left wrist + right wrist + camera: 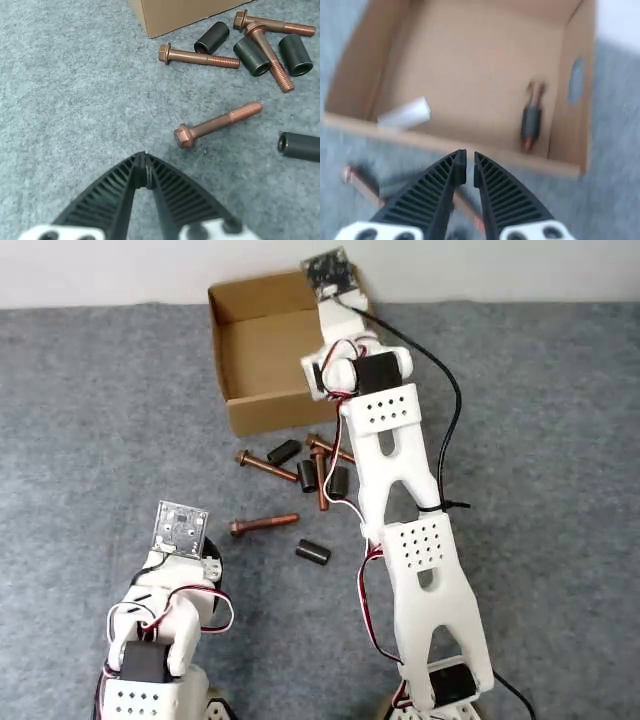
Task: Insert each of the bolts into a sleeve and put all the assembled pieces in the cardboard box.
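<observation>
The cardboard box [262, 400] stands at the back of the table. On its floor lies one assembled bolt in a sleeve [531, 122]. My right gripper [469, 161] hovers over the box's near wall [470, 145], shut to a thin slit and holding nothing. Several copper bolts lie loose in front of the box, among them one [217, 125] just ahead of my left gripper [145, 164], which is shut and empty. Black sleeves [251, 56] lie among the bolts, and one sleeve [300, 146] lies apart.
The right arm [400, 470] stretches over the table from the front edge to the box, passing right of the loose parts [310, 470]. The left arm [165, 630] sits at the front left. A blurred white piece [405, 114] shows at the box's near wall.
</observation>
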You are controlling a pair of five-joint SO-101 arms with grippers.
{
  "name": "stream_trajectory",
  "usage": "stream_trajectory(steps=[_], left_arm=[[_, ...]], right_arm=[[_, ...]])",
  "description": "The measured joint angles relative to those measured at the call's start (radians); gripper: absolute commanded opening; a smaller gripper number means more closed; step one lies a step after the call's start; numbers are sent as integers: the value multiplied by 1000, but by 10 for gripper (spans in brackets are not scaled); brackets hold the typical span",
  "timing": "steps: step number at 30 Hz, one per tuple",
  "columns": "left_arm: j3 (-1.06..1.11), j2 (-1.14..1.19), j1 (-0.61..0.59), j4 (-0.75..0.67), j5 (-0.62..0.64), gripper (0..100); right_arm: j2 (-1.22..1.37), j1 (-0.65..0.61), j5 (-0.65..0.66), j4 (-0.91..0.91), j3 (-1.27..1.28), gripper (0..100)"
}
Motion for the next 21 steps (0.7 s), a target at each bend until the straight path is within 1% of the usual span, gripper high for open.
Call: stream_trajectory(steps=[1,5,10,13,17,21], left_arm=[[0,0,0,0,0,5],[0,0,0,0,0,5],[0,0,0,0,0,5],[0,0,0,0,0,5],[0,0,0,0,0,5],[0,0,0,0,0,5]], right_arm=[[0,0,0,40,0,8],[-25,-6,-75,167,0,8],[-86,-34,-137,180,60,12],[-158,-35,-160,180,213,12],[-269,-40,-236,180,497,13],[-287,-44,-284,180,689,24]])
